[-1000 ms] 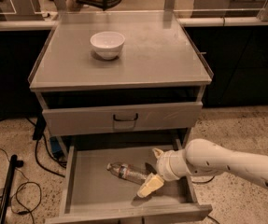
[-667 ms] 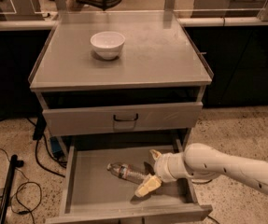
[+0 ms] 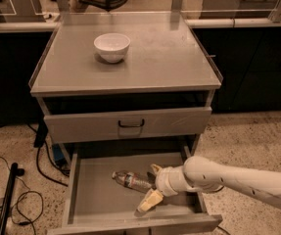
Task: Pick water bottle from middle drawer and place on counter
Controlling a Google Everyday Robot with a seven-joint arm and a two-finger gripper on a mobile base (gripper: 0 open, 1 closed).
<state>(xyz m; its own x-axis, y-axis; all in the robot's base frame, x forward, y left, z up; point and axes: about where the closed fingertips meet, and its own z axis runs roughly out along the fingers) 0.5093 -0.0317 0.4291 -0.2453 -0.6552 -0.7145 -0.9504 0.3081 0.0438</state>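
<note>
Since the earlier frames the arm has slid a little to the left, bringing the gripper closer to the water bottle, which has not shifted. The bottle lies on its side on the floor of the middle drawer, cap end toward the left and back, base toward the right. The drawer is pulled out, so its floor is open from above and the arm reaches in from the right over the low side wall. The jaws are spread wide, one finger behind the bottle's base and one in front of it, with the base apparently just between them; nothing is clasped yet. I judge this to be the last of the approach before closing: the jaws straddle the bottle across its width because that is the narrow way to take a bottle lying flat.

Above, the drawer front with the dark loop handle is closed, flush with the cabinet just behind the bottle. A lift from here would have to come forward and up around that front and the counter edge before the bottle can go down on top. On the counter a white bowl stands toward the back left, so the right half looks the easier landing place. A black bar lies on the speckled floor to the left, well apart from the arm
</note>
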